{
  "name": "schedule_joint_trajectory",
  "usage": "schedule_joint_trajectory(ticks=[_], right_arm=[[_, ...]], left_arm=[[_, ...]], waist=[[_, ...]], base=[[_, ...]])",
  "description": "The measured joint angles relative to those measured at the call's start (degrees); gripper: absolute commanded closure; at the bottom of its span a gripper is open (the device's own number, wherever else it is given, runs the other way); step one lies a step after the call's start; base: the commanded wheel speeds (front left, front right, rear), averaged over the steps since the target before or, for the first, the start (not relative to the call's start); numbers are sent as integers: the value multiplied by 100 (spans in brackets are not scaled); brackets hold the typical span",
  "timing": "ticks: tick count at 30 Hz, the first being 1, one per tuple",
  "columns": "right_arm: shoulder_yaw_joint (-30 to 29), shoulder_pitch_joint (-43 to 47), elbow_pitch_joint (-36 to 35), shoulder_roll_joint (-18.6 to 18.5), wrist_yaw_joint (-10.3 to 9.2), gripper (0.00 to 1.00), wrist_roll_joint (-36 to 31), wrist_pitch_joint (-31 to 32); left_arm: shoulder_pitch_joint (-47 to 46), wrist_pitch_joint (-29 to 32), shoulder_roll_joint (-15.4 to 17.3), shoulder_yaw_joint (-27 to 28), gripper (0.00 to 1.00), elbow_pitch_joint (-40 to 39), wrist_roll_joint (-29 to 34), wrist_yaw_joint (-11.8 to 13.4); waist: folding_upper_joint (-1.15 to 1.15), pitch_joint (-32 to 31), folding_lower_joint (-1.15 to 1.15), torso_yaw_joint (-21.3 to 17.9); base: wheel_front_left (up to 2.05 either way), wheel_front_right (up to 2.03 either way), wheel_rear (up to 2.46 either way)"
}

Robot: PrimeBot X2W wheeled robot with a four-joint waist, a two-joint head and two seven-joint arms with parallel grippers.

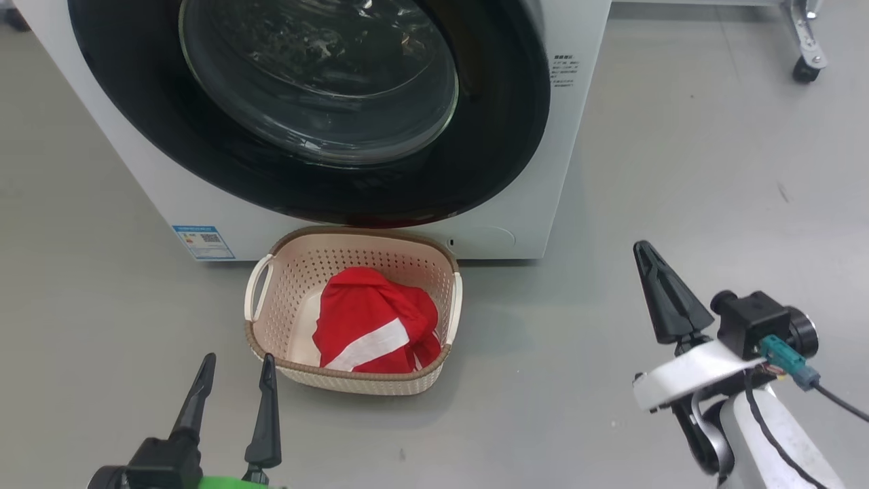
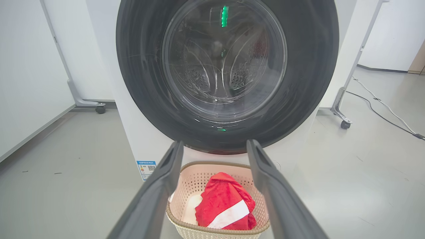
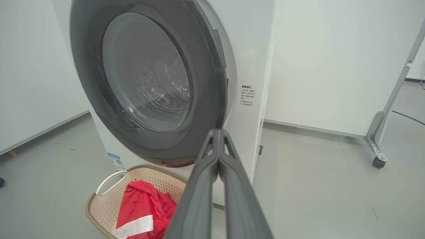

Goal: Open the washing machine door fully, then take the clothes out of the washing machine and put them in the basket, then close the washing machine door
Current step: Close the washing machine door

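Left tool [image 1: 239, 358] nearest, lower left of head view, fingers spread wide, nothing between them, tips just short of the basket [image 1: 299, 272]. Right tool [image 1: 643, 250] lower right, fingers clenched tip to tip on nothing, well apart from the basket, over bare floor [image 1: 679, 170]. Basket on the floor, just beside the washing machine [image 1: 156, 170] front, below the door. In it: the clothes [image 1: 366, 326], red with a white stripe, bunched toward its right side, cream bottom bare at left. Behind, washing machine door [image 1: 319, 88] looks slightly ajar, its right edge off the front. Blue label [image 1: 204, 242] low on the machine's left. Left wrist view looks straight through the window at the steel drum [image 2: 219, 76] holes, plus a cable [image 2: 382, 104] on the floor at right. Right wrist view is angled, gives printed text [image 3: 247, 96] right of the door and a caster [image 3: 378, 162] by the white wall [image 3: 332, 59]
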Motion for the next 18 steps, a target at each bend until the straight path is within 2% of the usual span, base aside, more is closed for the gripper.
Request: schedule_joint_trajectory(ticks=[7,18], right_arm=[[91,-915,-65,-86,129,100,-96,203],[46,-2239,132,-120,224,100,-69,469]], left_arm=[[-301,-51,-57,-108,0,-66,16,0],[-695,-126,-141,-250,0,-88,7,-8]], waist=[[0,368,0,273],[0,1008,0,732]], base=[[0,0,0],[0,0,0]])
